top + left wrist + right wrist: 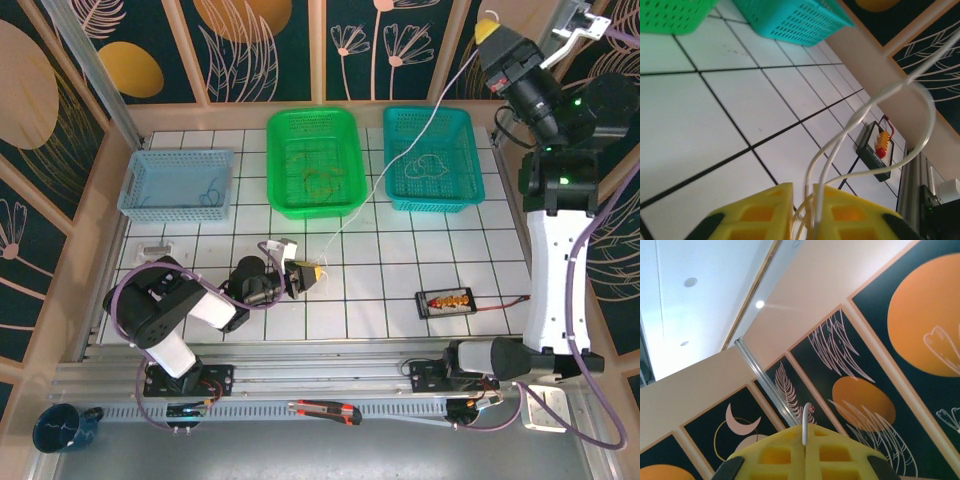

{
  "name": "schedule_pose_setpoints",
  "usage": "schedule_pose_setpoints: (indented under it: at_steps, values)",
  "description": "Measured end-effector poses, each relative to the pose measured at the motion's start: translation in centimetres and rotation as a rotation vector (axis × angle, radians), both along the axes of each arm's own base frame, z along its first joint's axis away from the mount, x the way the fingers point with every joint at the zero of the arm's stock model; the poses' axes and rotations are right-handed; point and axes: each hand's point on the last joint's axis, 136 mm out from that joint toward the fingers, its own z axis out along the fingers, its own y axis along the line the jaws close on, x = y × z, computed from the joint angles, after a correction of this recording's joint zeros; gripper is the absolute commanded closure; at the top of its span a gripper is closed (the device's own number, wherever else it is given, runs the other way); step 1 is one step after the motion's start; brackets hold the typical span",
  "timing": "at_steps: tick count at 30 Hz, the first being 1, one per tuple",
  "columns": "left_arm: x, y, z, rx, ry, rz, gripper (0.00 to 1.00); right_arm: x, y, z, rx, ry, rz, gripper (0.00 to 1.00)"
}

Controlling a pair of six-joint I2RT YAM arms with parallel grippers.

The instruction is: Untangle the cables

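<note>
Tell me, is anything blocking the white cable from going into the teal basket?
Nothing visible does. The white cable hangs in the air, loose between the left gripper's fingers down low and pinched by the right gripper up high, crossing above the teal basket. The basket's top is open, with a whitish coil inside.

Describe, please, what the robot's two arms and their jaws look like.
The left arm and right arm are built alike: black joint housings, white link shells, and purple-grey cords looping alongside. Small green lights glow on the right arm's upper joints. The jaws are yellow blocks with square recesses and black outer corners.
</note>
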Motion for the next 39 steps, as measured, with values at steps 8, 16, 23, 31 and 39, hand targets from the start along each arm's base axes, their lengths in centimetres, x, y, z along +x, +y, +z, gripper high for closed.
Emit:
schedule_pose_setpoints:
  at_steps: [8, 16, 23, 31, 39]
  values:
    - [-0.2, 0.2, -1.1, 0.031, 0.032, 0.001, 0.63, -0.5, 6.0, -3.1, -0.027, 0.060, 0.188, 1.00]
    - [-0.2, 0.5, -1.8, 0.060, 0.045, 0.013, 0.34, -2.1, 8.8, -4.7, -0.047, 0.071, 0.269, 1.00]
    - [-0.2, 0.8, -2.5, 0.088, 0.062, 0.021, 0.31, -3.1, 10.4, -5.1, -0.062, 0.062, 0.312, 1.00]
    - [0.2, 0.2, -2.4, 0.108, 0.057, 0.002, 0.26, -3.6, 10.8, -4.9, -0.062, 0.050, 0.319, 1.00]
    - [-0.4, -0.5, -3.0, 0.109, 0.079, -0.052, 0.24, -5.0, 11.4, -2.9, -0.044, 0.006, 0.335, 1.00]
